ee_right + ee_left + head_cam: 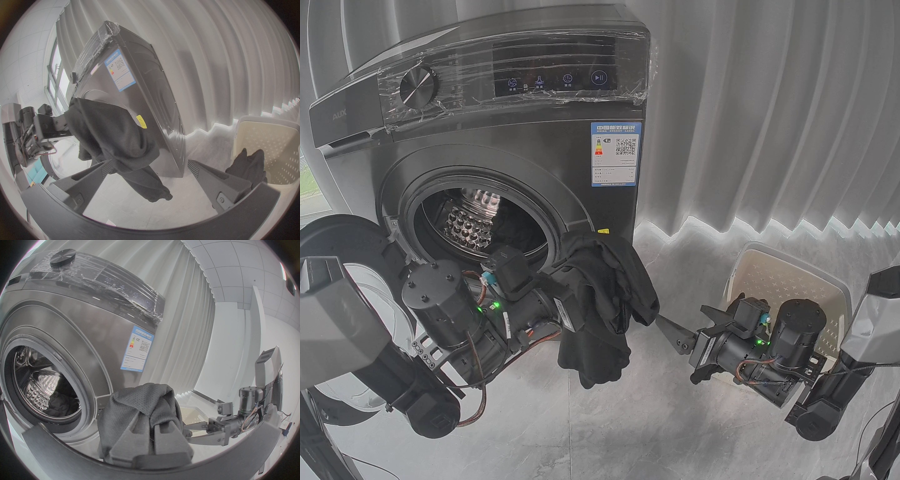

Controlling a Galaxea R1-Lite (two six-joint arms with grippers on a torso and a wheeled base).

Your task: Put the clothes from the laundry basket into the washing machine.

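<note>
Head view: we see a black garment (603, 294) hanging limp just beside the washing machine (487, 144) and its open mouth. Left wrist view: our left tool (152, 433) is clenched on its fine mesh cloth. Right wrist view: the right tool (150, 167) is spread and empty, with bare floor (184, 200) up to the laundry basket (265, 140).

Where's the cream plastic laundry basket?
In the head view, the cream plastic laundry basket stands on the floor at right, beside the right gripper, before the white curtain.

Head high, wrists low, all toward washing machine (519, 144)
</note>
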